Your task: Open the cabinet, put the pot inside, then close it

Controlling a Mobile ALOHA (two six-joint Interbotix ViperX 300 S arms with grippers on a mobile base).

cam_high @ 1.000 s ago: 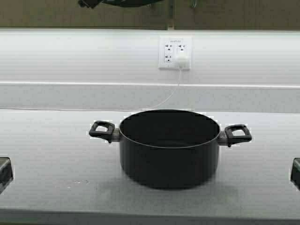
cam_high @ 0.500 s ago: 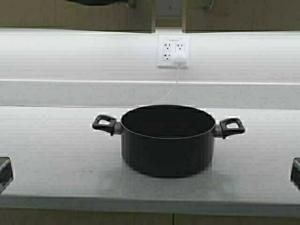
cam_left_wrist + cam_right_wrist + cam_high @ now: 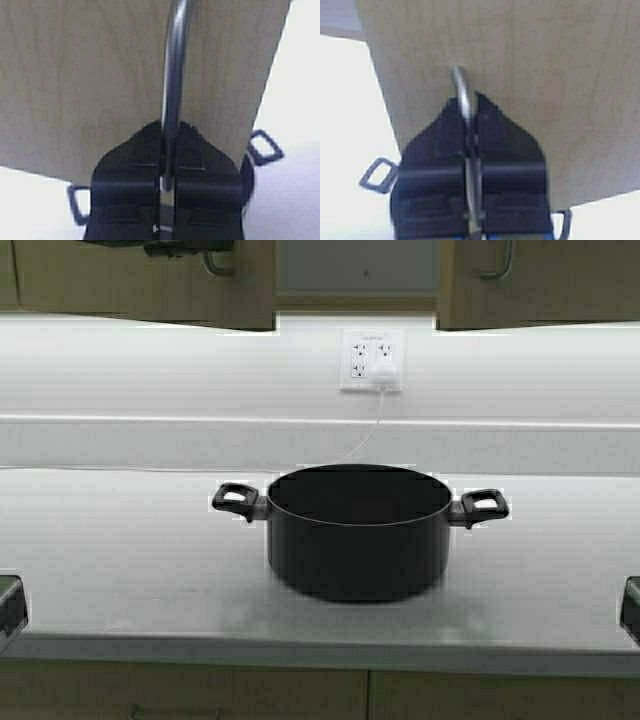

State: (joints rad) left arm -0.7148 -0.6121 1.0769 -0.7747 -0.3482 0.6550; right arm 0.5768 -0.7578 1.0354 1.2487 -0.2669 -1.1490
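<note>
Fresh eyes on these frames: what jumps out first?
The black pot sits alone mid-counter, under a wall outlet with a white cord. Above it, the cabinet doors stand parted, showing a pale interior. Each pincer is clamped on a silver door handle: left pincer, right pincer.

White wall outlet with plugged cord above grey countertop.

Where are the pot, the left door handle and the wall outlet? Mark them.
pot (image 3: 358, 560), high view, front of its black wall.
left door handle (image 3: 173, 75), left wrist view, silver bar above the shut left gripper (image 3: 168, 172).
wall outlet (image 3: 372, 360), high view, white faceplate.
</note>
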